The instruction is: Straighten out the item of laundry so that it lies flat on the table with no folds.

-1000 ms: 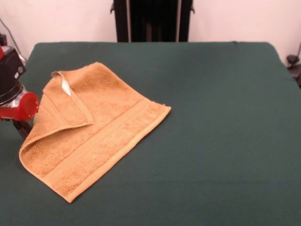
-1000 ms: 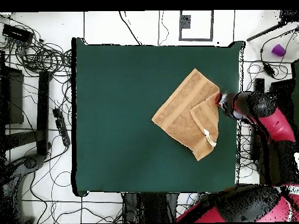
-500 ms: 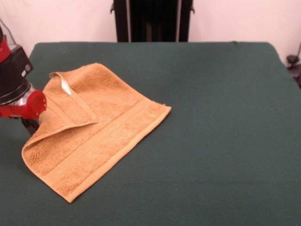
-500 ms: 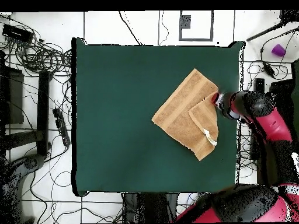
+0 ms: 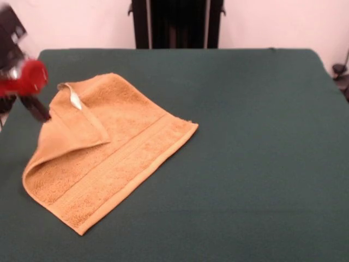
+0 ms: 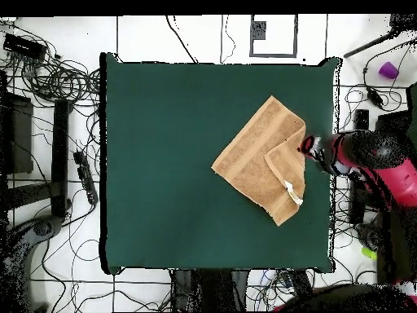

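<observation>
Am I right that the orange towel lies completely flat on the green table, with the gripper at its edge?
Not quite: the front view shows one corner of the towel folded over on itself. It does lie on the green table, with the gripper at its edge.

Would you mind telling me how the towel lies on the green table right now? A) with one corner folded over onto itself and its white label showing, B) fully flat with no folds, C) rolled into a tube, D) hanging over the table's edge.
A: the towel has one corner flap folded back over it, white label showing, all within the table.
</observation>
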Robot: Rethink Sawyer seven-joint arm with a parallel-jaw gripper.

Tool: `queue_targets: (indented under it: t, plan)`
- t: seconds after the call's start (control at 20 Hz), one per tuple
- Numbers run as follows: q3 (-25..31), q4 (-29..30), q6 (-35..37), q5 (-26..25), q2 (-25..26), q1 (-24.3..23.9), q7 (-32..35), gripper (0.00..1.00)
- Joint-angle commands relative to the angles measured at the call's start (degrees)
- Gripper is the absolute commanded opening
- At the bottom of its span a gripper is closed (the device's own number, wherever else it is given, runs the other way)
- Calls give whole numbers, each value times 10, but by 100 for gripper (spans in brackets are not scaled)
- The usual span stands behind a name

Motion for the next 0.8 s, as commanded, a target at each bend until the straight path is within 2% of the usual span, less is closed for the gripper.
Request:
queue_targets:
  t: [0.05,0.2,0.3,0.45,0.8]
  plan:
    - [53,88,170,12,-81,-24,-17,0]
    - [64,90,180,3,-78,-49,-52,0]
    - [67,81,193,2,-73,-51,-46,0]
    - [76,83,154,25,-57,-37,4,0]
    - [53,66,6,28,-4,26,121,0]
